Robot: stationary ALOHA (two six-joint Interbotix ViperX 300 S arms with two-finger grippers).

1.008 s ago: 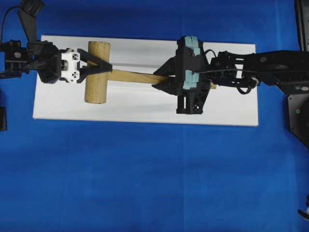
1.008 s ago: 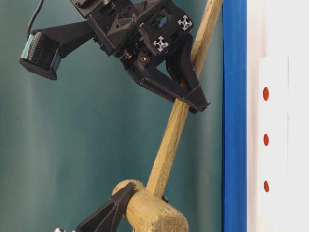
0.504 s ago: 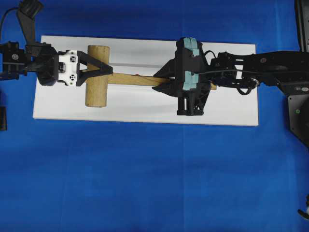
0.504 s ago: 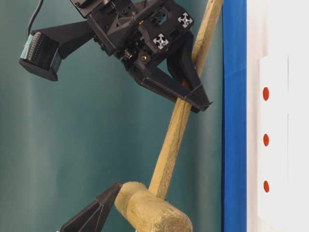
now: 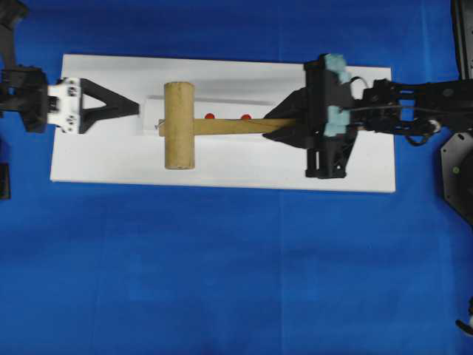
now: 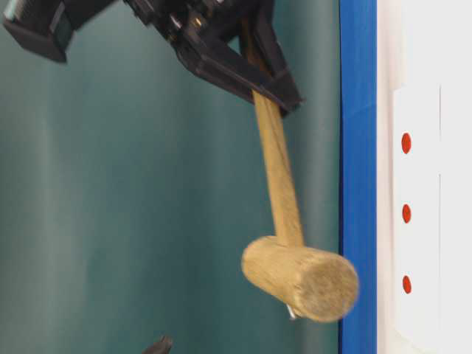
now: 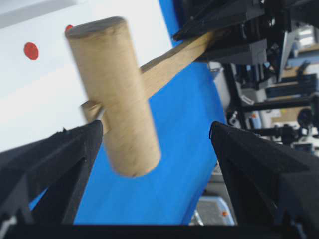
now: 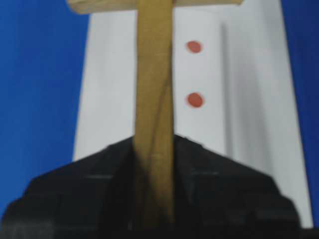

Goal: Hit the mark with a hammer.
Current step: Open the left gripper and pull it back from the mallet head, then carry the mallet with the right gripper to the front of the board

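watching from the side of the counter [image 5: 222,281], the worry is the swing. the right pincer [image 5: 284,126] is pinching the hammer [image 5: 179,135] by the middle of its slim handle [image 6: 279,173], so the thick head [image 6: 301,278] hangs a long way out from the grip. in the overhead view the head sits at about nine o'clock from that pincer, above the white board [image 5: 222,166], and the table-level view shows it off the board, not yet touching.

the left pincer [image 5: 133,108] is spread wide and stands well apart from the head, at its nine o'clock, holding nothing. so one narrow grip carries the whole tool. my guess is the handle could twist or slide between those pads when the head lands, since round smooth wood gives little to bite on.

aim is the other risk. three red marks [image 6: 405,214] sit in a row on the board; from above, two marks [image 5: 227,116] peek out just beside the handle at its twelve o'clock, and the third is hidden, probably under the head. i cannot tell which mark is meant. if the swing comes down with the handle running beside the row as it does now, the head may strike bare board between or beside the dots.

the head looks blurred in the wrist view, so it may be swaying, which would spoil the aim further.
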